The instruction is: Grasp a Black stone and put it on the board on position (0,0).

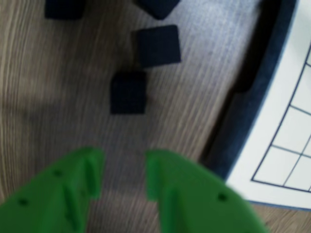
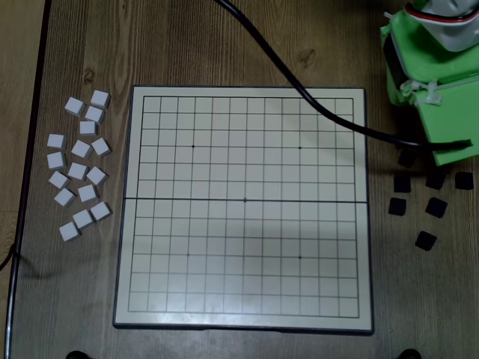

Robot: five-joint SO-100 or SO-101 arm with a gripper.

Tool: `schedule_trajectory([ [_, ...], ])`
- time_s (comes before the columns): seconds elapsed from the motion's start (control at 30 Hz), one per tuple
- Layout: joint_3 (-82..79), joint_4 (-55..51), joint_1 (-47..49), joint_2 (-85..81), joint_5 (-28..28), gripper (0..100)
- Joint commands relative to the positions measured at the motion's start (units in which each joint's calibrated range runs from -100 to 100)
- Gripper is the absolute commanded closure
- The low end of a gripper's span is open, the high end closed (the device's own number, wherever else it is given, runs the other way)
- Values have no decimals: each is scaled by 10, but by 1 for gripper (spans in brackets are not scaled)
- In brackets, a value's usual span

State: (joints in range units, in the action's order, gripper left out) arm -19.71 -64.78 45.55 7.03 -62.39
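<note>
Several black stones lie on the wooden table to the right of the board (image 2: 135, 224). In the wrist view the nearest Black stone (image 1: 128, 92) sits just ahead of my green gripper (image 1: 124, 172), with another (image 1: 158, 45) beyond it. The gripper is open, nothing is between its fingers, and it hovers short of the stone. The board's dark rim (image 1: 243, 121) and gridded corner lie to the right. In the overhead view the green arm (image 2: 438, 82) reaches over the black stones (image 2: 397, 206) and hides the fingertips.
A cluster of white square blocks (image 2: 78, 168) lies left of the board. A black cable (image 2: 299, 86) runs across the board's top right corner to the arm. The table's left edge (image 2: 30, 149) is close to the white blocks.
</note>
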Motion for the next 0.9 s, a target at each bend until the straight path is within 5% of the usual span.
schedule_trajectory([
  [0.0, 5, 12, 6, -8, -4, 91],
  [0.87, -38, 78, 11, 28, -21, 90],
])
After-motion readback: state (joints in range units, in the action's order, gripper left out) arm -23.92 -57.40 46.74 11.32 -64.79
